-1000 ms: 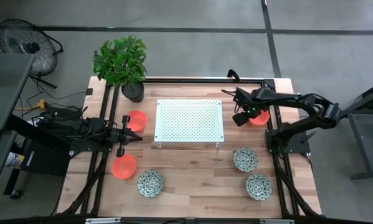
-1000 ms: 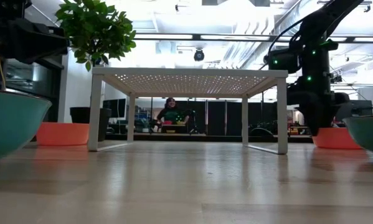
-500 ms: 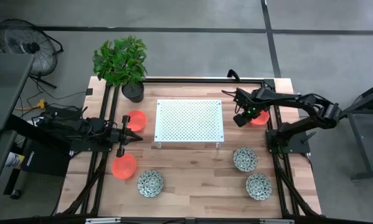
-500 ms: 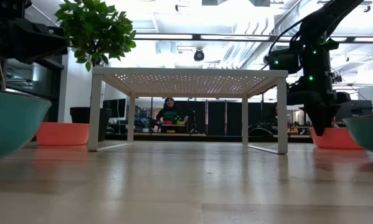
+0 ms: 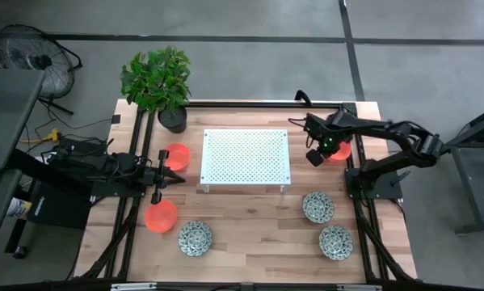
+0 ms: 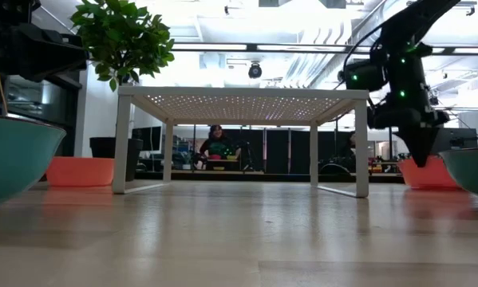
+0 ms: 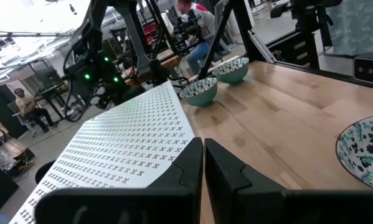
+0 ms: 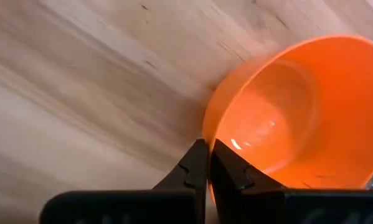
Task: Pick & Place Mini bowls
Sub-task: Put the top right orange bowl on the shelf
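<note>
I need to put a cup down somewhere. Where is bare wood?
The wood between the white rack and the speckled bowls is free. It's crowded where the right gripper pinches the orange bowl.

We see a wooden table (image 5: 250,218) of pale planks with visible grain and a soft sheen. The orange bowl (image 8: 301,112) looks like glossy plastic, catching a highlight inside. The white perforated stand (image 5: 246,156) seems matt, perhaps painted metal. The speckled bowls (image 7: 200,91) look glazed, smooth.
</note>
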Controlling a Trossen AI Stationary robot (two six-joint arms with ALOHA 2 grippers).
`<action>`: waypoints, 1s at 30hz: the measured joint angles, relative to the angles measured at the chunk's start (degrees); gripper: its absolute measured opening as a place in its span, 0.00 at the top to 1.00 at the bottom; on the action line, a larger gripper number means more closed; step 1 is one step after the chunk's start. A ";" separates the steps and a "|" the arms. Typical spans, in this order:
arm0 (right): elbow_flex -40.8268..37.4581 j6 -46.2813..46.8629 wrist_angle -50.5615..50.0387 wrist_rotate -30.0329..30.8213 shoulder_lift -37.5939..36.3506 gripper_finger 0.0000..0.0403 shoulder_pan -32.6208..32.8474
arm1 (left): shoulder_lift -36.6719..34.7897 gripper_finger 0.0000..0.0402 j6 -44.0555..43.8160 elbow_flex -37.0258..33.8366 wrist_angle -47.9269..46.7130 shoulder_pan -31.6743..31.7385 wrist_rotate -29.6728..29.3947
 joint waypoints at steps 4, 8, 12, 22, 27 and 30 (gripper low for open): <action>6.27 -0.26 -6.53 2.42 0.00 0.99 0.17 | 0.00 0.98 0.00 0.00 0.00 -0.02 0.00; 14.50 -1.27 -10.99 4.41 0.02 1.00 0.68 | 0.00 0.98 0.00 0.00 -0.02 0.00 -0.03; 23.67 -2.71 -13.73 4.42 0.01 1.00 1.68 | 0.00 0.98 0.01 0.00 -0.02 0.00 -0.20; 40.28 -11.44 -13.09 -0.01 2.14 1.00 8.59 | 0.00 0.98 0.00 0.00 -0.02 -0.02 -0.15; 47.81 -15.84 -15.18 -1.78 8.02 1.00 13.31 | 0.00 0.98 0.01 0.00 -0.02 -0.01 -0.14; 53.43 -18.71 -17.42 -1.75 13.30 1.00 15.85 | 0.00 0.98 0.00 0.00 -0.02 -0.02 -0.13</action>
